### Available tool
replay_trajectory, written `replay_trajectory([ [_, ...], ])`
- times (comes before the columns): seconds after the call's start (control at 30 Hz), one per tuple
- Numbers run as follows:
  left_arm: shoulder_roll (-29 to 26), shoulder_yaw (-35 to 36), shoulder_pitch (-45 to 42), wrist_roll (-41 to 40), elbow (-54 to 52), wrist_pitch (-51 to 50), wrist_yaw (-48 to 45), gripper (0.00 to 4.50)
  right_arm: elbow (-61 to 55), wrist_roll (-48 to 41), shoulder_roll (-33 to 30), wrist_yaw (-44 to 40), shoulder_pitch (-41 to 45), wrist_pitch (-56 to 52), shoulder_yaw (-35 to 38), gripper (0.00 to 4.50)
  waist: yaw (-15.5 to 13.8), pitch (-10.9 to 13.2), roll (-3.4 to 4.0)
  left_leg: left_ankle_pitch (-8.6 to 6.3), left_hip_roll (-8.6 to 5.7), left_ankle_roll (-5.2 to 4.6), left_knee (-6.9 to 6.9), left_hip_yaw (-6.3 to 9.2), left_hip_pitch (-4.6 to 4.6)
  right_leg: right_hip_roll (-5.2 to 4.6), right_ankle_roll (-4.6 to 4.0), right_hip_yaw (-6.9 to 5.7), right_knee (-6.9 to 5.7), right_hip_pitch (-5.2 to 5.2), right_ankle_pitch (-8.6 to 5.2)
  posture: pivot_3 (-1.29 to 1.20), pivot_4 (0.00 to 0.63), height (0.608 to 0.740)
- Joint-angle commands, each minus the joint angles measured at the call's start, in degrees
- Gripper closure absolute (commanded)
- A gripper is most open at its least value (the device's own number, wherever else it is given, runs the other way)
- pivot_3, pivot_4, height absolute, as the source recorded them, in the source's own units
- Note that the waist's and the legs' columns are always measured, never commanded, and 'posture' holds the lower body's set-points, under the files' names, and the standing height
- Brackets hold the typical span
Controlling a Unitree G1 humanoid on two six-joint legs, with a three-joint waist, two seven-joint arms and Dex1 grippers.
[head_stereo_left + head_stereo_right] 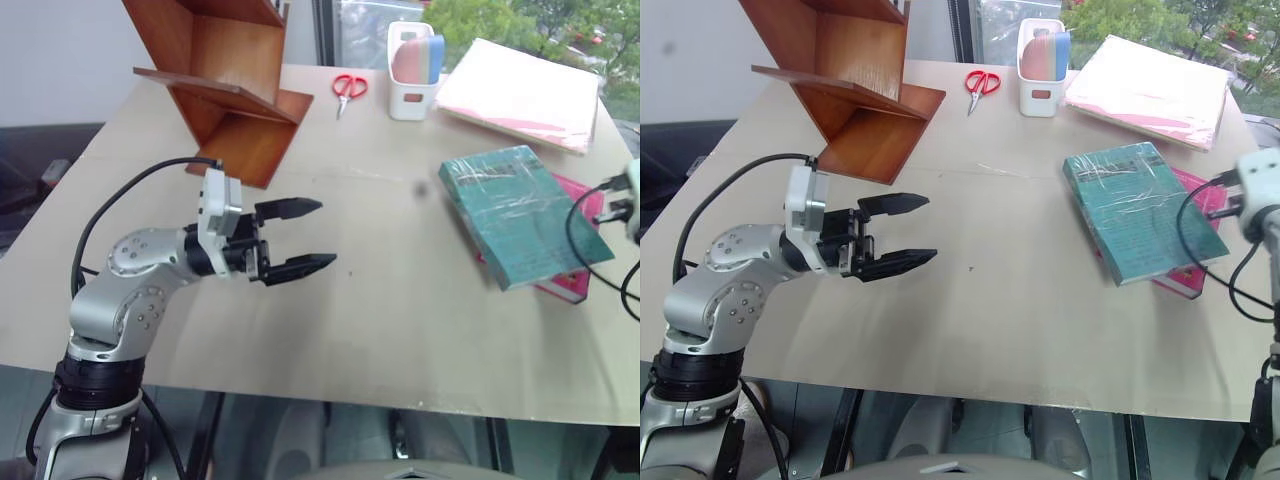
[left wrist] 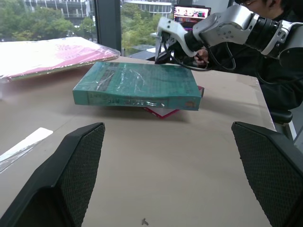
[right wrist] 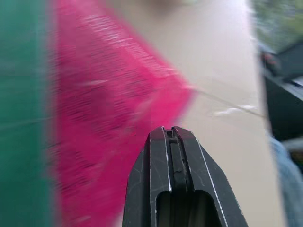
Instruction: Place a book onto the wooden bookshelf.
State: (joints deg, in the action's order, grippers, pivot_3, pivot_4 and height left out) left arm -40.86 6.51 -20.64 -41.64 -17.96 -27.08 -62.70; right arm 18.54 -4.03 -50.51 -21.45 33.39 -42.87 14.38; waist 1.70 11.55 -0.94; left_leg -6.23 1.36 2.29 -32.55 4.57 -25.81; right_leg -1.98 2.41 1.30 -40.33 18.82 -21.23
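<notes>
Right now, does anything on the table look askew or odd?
The green book lies crooked on top of a thin pink book, whose corner sticks out underneath. The wooden bookshelf stands on slanted boards, apparently by design. Nothing spilled.

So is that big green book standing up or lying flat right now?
Lying flat. The book rests cover up on the table, partly on top of a thin pink book, well apart from the wooden bookshelf.

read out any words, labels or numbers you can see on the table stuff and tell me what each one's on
No text here can be read.
The book: print along its spine and a small tan label near one end, too blurred to read.
Monitor behind the table: coloured graphics, no legible words.
Pink book, scissors, white holder: no lettering visible.
</notes>
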Motion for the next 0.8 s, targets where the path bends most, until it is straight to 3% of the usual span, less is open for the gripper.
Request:
replay_trajectory([
  [0.03,-0.12,0.23,-1.15,0.22,-0.42,0.45,-0.06,0.00,2.29,-0.87,-0.23,1.48,2.28,-0.13,3.00,4.46,0.20,0.00,0.00,0.00,0.00,0.00,0.00,0.00,0.00,0.00,0.00,0.00,0.00,0.00,0.00,0.00,0.150,0.740],
  [0.27,-0.31,0.44,-0.93,0.01,-1.03,0.23,0.47,0.00,14.93,-4.05,3.12,6.28,13.67,-12.47,5.33,4.46,0.88,0.01,0.01,0.00,0.01,0.00,0.00,-0.12,0.08,0.00,0.00,0.14,-0.10,0.03,0.00,0.00,0.150,0.740],
  [0.47,-0.51,0.86,-0.40,-0.47,-1.89,-0.17,0.92,0.00,28.90,-3.98,5.67,13.90,22.70,-11.52,7.20,4.46,0.70,0.01,0.02,0.00,0.01,0.00,0.02,-0.15,0.03,0.01,0.00,0.17,-0.17,0.14,0.00,0.00,0.150,0.740],
  [0.8,-1.10,1.79,0.45,-1.03,-2.47,-0.82,1.57,0.00,39.82,-6.10,7.15,10.22,28.91,-10.51,6.50,4.46,1.04,0.01,0.02,0.00,0.04,0.00,0.02,-0.25,0.05,0.04,0.00,0.28,-0.25,0.22,0.00,0.00,0.150,0.740],
])
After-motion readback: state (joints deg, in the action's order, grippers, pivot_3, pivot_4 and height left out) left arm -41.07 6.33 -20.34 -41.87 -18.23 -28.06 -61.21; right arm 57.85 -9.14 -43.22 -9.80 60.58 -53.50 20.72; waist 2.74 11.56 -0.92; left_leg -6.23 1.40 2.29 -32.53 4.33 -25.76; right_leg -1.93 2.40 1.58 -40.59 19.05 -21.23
